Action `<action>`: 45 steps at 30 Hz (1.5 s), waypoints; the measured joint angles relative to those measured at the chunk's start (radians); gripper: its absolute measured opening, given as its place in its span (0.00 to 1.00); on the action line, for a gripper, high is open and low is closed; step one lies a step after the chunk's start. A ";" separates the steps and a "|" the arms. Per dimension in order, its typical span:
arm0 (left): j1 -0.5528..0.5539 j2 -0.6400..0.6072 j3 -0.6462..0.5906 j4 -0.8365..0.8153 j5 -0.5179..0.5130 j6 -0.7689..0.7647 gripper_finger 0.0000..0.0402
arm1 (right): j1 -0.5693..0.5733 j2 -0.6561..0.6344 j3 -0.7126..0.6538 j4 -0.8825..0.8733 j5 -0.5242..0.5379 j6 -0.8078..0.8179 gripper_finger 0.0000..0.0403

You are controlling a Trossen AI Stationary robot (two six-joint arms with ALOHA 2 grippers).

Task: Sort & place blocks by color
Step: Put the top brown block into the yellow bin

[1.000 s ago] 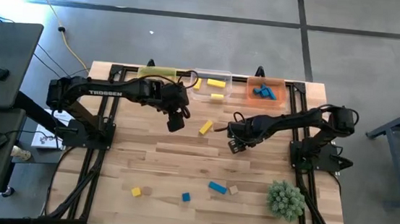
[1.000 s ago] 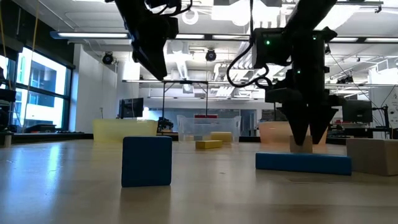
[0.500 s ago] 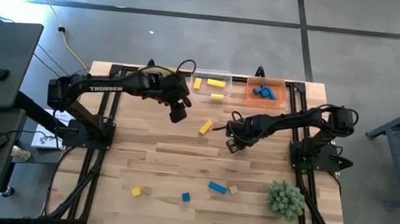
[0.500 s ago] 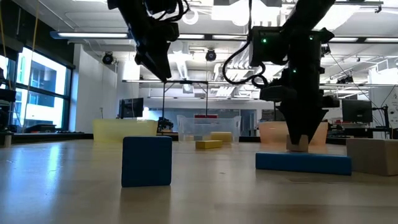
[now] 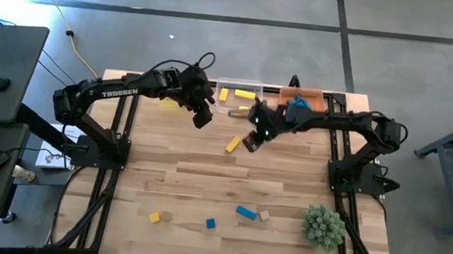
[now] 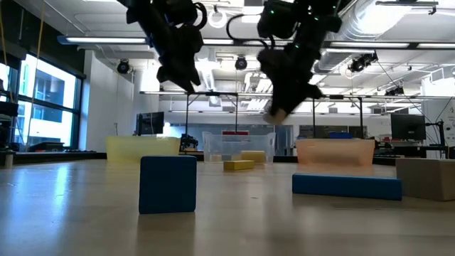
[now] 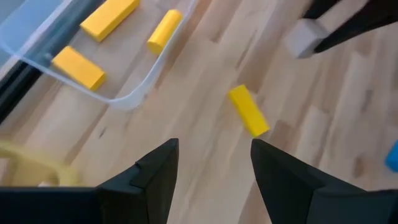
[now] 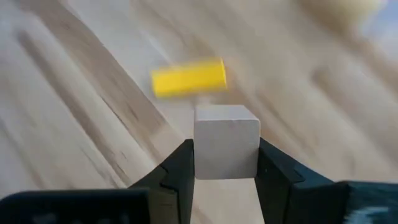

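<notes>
We find the right gripper (image 8: 225,163) raised above the table (image 5: 205,183), its fingers (image 8: 179,171) pinching a tan cube (image 8: 226,140) from both sides; in the low view the cube (image 6: 276,114) hangs clear of the wood, and in the high view it sits at the gripper (image 5: 250,143) just beside a yellow bar (image 5: 232,145) lying loose near the table's middle. The left gripper (image 7: 212,163) hovers above the table toward the far edge, near the clear tub (image 5: 237,97), with its fingers (image 7: 155,171) spread and nothing between them; from its wrist we see the same yellow bar (image 7: 248,111) below and the tan cube (image 7: 303,38) held by the other arm. The clear tub holds three yellow blocks (image 5: 247,93). The orange tub (image 5: 304,106) to its right holds blue blocks (image 5: 297,104). A yellow tub (image 6: 142,148) stands left of the clear one; we cannot tell its contents. On the near part of the table lie a small yellow cube (image 5: 154,217), a small blue cube (image 5: 211,223), a blue bar (image 5: 245,212) and a second tan cube (image 5: 264,216) just beside that bar, all well apart from both grippers. A green spiky ball (image 5: 322,225) rests at the near right corner.
</notes>
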 joint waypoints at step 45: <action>0.104 0.000 0.000 0.527 0.229 0.137 0.48 | -0.420 0.000 0.160 0.410 -0.697 -0.956 0.26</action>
